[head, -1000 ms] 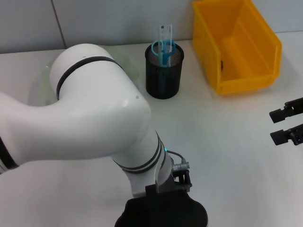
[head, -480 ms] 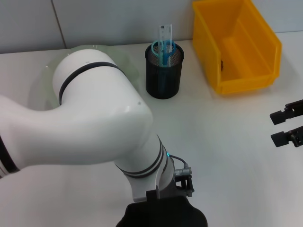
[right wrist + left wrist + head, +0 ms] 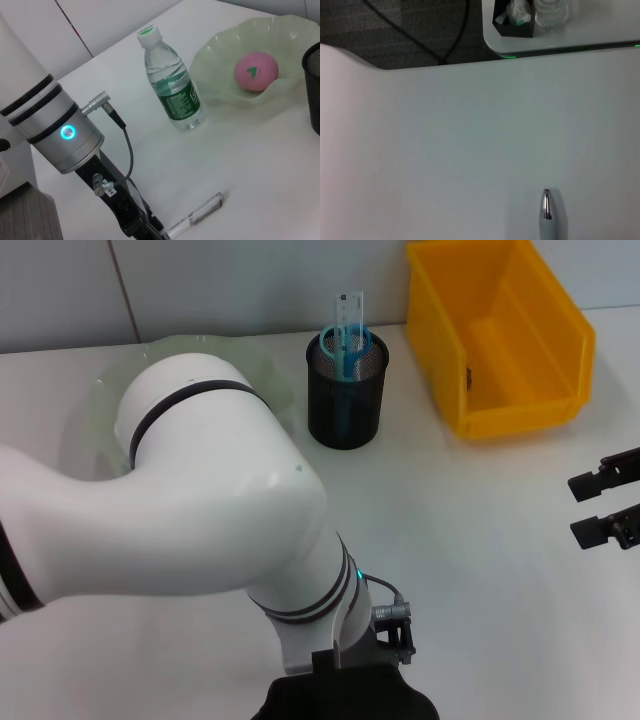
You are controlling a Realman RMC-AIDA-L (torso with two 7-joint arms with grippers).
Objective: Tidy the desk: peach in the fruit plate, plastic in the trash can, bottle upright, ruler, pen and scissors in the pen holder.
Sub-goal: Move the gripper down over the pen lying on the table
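Your left arm fills the head view, bent down to the near edge of the white worktop [image 3: 470,540], its wrist low at the bottom of the frame. The left gripper [image 3: 150,231] shows in the right wrist view, down at the end of the pen [image 3: 197,216] that lies flat on the worktop; you cannot tell from that angle whether its fingers have closed on the pen. In the left wrist view the pen's silver tip [image 3: 547,206] juts over bare worktop.

Your right gripper [image 3: 606,506] hovers at the right edge, its two dark fingers parted and holding nothing.

The black mesh pen holder [image 3: 345,392] stands near the back centre with the clear ruler [image 3: 347,312] and the blue-handled scissors [image 3: 345,345] upright inside it. The yellow trash can [image 3: 500,335] sits just to its right. The pale green fruit plate [image 3: 235,65] holds the pink peach [image 3: 256,71], and the water bottle [image 3: 172,82] stands upright just beside the plate.
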